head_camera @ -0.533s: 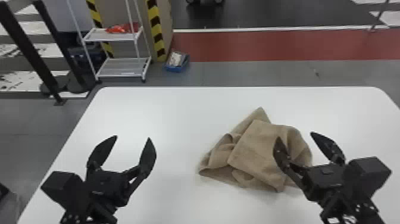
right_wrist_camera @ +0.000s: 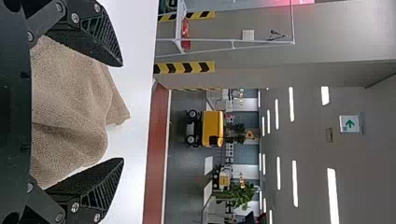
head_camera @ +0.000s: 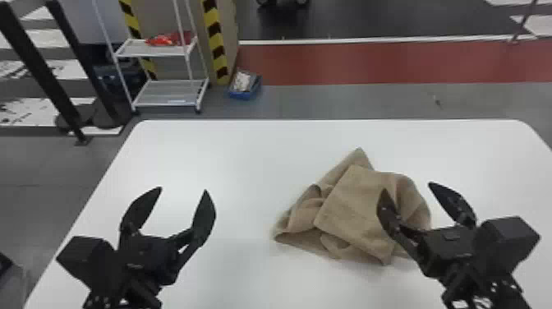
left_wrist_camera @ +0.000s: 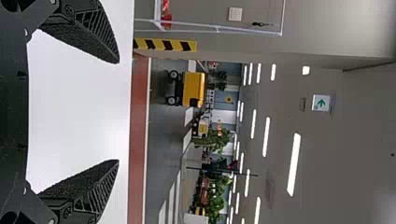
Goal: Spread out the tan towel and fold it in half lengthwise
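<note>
Yet to flatten or fold crumpled tan cloth towel (head_camera: 353,209) inside white bench's (head_camera: 213,164) far edge. Has black two-fingered hands (head_camera: 183,191) (head_camera: 407,187) spread.

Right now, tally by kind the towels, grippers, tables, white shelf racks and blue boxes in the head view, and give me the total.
Tan towel: 1
Left gripper and right gripper: 2
White table: 1
White shelf rack: 1
Blue box: 1
Total: 6
</note>
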